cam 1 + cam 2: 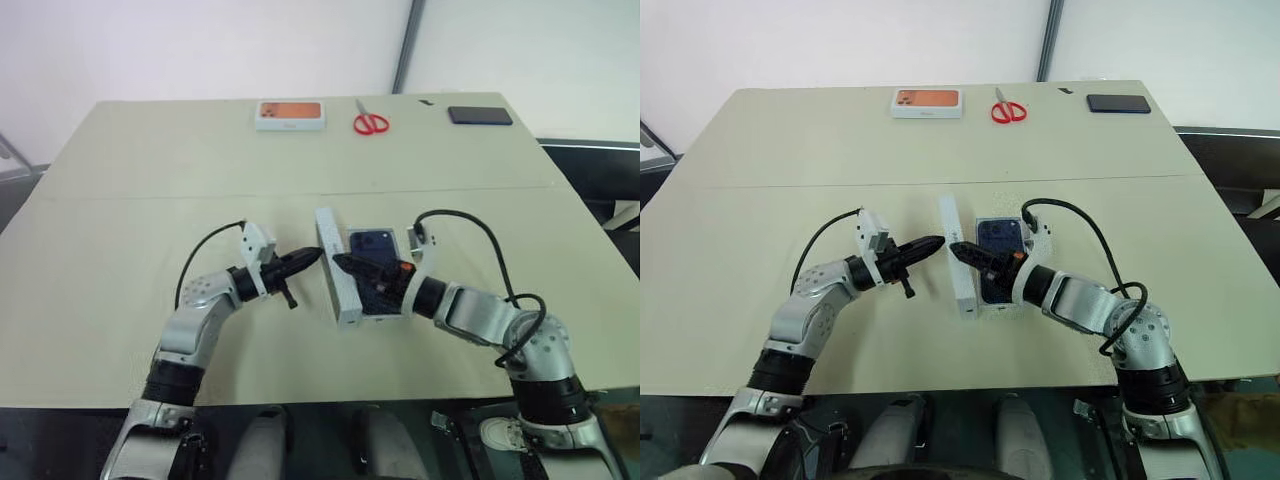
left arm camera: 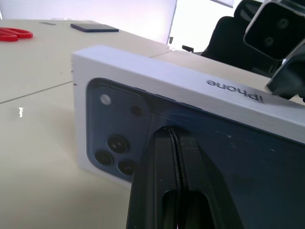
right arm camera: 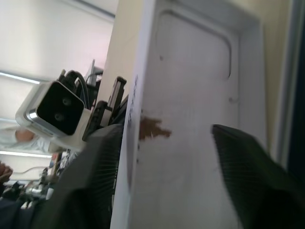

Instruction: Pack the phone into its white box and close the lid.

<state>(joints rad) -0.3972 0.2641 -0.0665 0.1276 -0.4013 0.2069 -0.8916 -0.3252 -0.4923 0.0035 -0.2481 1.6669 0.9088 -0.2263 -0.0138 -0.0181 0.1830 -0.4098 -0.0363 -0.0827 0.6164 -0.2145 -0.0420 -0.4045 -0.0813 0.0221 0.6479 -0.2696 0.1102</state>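
While the lid (image 1: 335, 270) is stood on its long edge near the middle of the table (image 1: 120, 200), its printed face is turned toward the left gripper (image 1: 308, 259), whose two black fingers are pressed together with their tips at or just short of that face. Beside the lid, on its other side, the phone (image 1: 372, 243) is seen lying flat in the white box (image 1: 398, 312), its camera cluster toward the far end. The right gripper (image 1: 345, 266) is reached across the phone, its fingers spread apart on either side of the lid's upper edge; whether the lid is touched cannot be told. A pale beige surface with a seam running across it is noted. Along the far edge, well apart from the work, a white box with an orange top (image 1: 290, 115), red-handled scissors (image 1: 370, 122) and a black slab-like device (image 1: 480, 115) are laid. Behind the table, a white wall with a grey vertical post (image 1: 405, 45) is seen.
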